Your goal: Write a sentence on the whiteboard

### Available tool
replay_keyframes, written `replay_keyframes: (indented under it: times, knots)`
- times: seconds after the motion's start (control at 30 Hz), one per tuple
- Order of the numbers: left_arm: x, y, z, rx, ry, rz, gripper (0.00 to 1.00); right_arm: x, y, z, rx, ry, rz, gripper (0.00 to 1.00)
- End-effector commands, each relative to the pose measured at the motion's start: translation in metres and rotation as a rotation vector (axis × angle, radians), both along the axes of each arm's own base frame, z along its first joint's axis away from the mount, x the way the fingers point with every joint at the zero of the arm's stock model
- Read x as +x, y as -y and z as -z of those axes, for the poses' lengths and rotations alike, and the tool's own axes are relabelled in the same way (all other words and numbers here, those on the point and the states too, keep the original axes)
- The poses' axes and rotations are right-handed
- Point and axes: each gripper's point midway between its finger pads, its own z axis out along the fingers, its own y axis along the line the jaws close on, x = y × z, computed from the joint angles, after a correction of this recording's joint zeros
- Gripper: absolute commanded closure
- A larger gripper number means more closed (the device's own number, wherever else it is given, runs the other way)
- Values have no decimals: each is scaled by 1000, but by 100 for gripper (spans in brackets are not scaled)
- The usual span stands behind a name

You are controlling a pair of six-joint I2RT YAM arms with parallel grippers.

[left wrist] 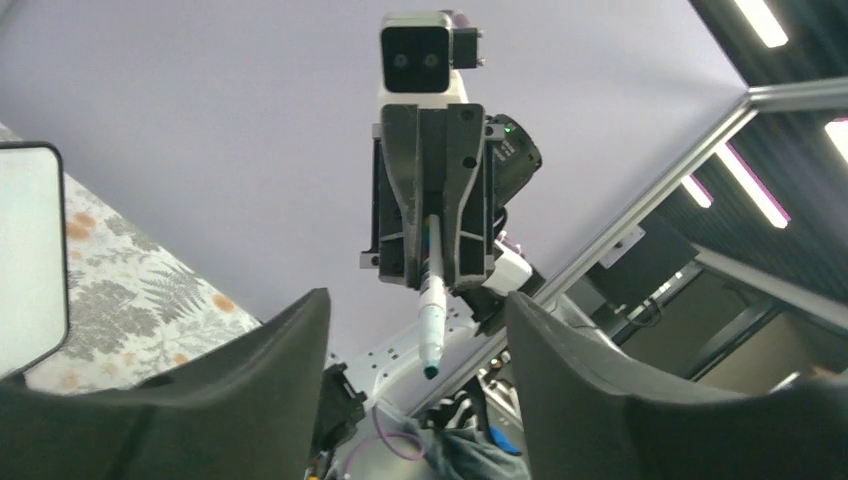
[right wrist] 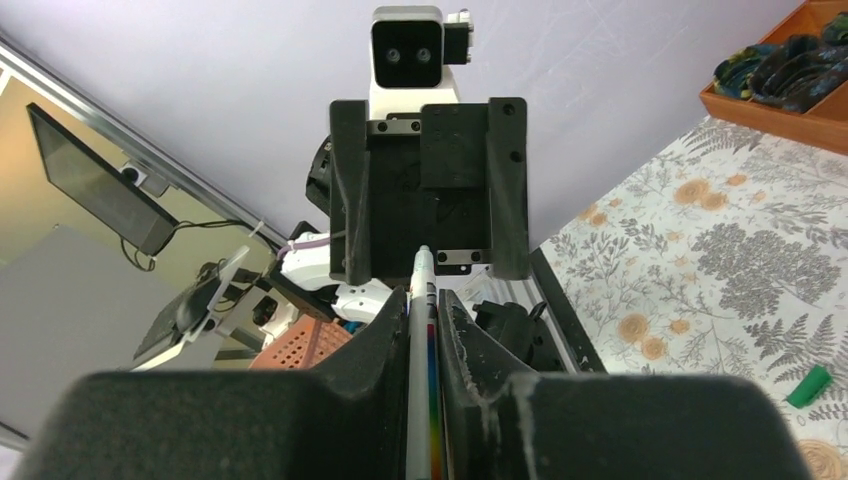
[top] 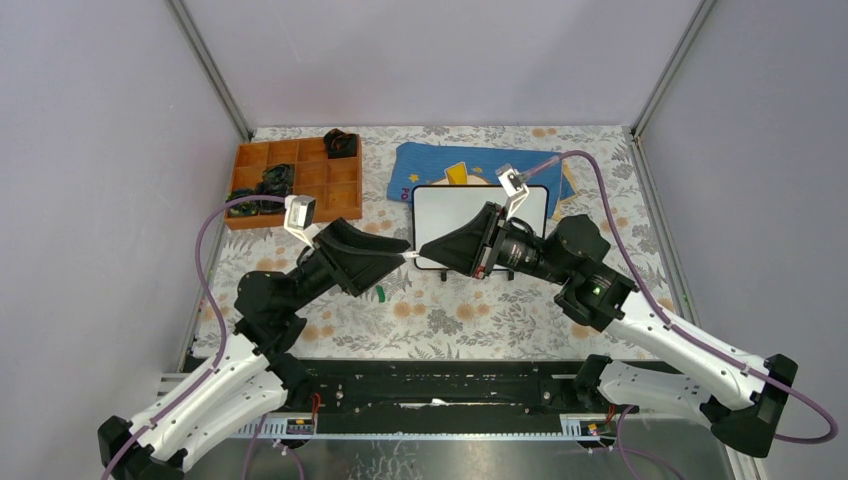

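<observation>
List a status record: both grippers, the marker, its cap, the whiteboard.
left gripper: open, empty, facing the right one
right gripper: shut on marker
marker: uncapped, green tip toward the left gripper
cap: green, lying on the table, near the left arm
whiteboard: flat on table, no writing on the visible part

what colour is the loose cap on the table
The cap is green, clearest in the right wrist view.
</observation>
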Motion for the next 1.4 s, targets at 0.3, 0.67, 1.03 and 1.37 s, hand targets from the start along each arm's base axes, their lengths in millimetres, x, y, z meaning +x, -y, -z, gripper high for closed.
replay_keyframes:
  times: [0.3,0.67,1.03,1.37]
  knots:
    - [29,-28,15,261,36,-325,1,31,80,11,-209,202,414,100]
    - [89,-60,108,722,-128,-624,1,94,173,96,-661,216,946,100]
    - [132,-48,140,724,-107,-727,1,117,158,136,-708,256,984,100]
    - [172,-40,156,790,-86,-676,1,125,138,137,-636,230,968,100]
